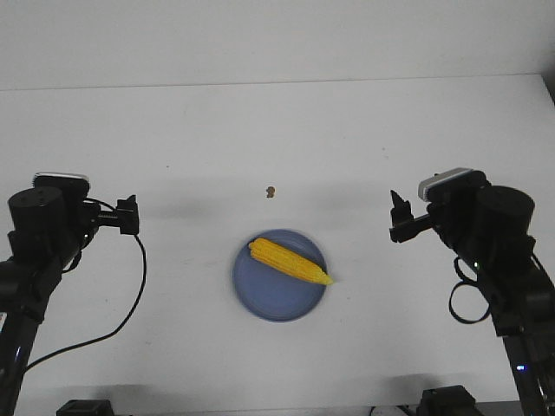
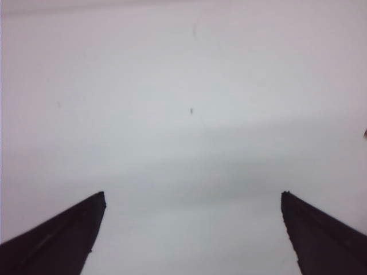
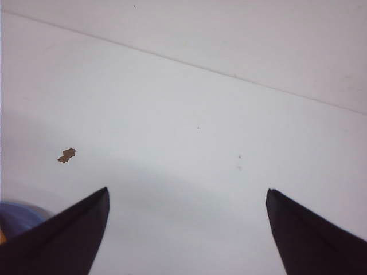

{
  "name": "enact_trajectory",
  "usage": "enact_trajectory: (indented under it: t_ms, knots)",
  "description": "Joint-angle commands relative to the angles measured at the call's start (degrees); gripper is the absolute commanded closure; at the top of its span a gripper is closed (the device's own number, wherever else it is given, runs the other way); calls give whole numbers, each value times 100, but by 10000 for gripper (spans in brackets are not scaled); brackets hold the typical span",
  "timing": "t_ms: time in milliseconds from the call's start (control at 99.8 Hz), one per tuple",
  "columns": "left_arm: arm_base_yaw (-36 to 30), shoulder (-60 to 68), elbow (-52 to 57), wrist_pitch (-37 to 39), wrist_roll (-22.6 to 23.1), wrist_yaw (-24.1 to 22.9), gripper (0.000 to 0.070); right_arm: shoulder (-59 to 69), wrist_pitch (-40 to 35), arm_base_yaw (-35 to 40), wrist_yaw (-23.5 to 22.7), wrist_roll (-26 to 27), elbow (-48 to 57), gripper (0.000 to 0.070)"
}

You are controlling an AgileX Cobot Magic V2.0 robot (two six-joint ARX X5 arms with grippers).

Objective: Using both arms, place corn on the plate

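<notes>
The left gripper (image 1: 130,214) hangs raised, fingers spread wide, holding nothing. The corn (image 1: 290,261) lies slantwise on the plate (image 1: 269,299) at centre. The right gripper (image 1: 401,217) hovers likewise, fingers parted and empty.

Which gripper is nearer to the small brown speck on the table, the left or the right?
Right, by a small margin. The right gripper is to the right of the brown speck. The left gripper is to its left, slightly farther. Both are open and empty.
</notes>
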Motion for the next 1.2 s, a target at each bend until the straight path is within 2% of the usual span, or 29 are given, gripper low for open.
enact_trajectory:
  t_ms: [0, 110, 251, 401, 541, 862, 1193]
  knots:
    - [15, -118, 70, 136, -13, -11, 80, -280, 260, -2, 55, 166, -385, 129]
    - [15, -402, 17, 295, -33, -11, 81, -837, 662, 0, 262, 291, -1137, 129]
    - [15, -852, -389, 494, -57, -9, 80, -1561, 1152, -2, 280, 483, -1978, 129]
    - [15, -1528, -1331, 839, -256, -9, 80, -2310, 1504, 0, 275, 706, -2664, 130]
    - [15, -2214, -2225, 1167, -514, -9, 79, -2938, 1508, 0, 278, 769, -3099, 133]
    - [15, -3364, -3032, 1241, -549, -9, 79, -3912, 1272, 0, 321, 907, -3418, 135]
    - [13, -3908, -3161, 1080, -553, -11, 79, -4015, 1300, 0, 450, 907, -3432, 134]
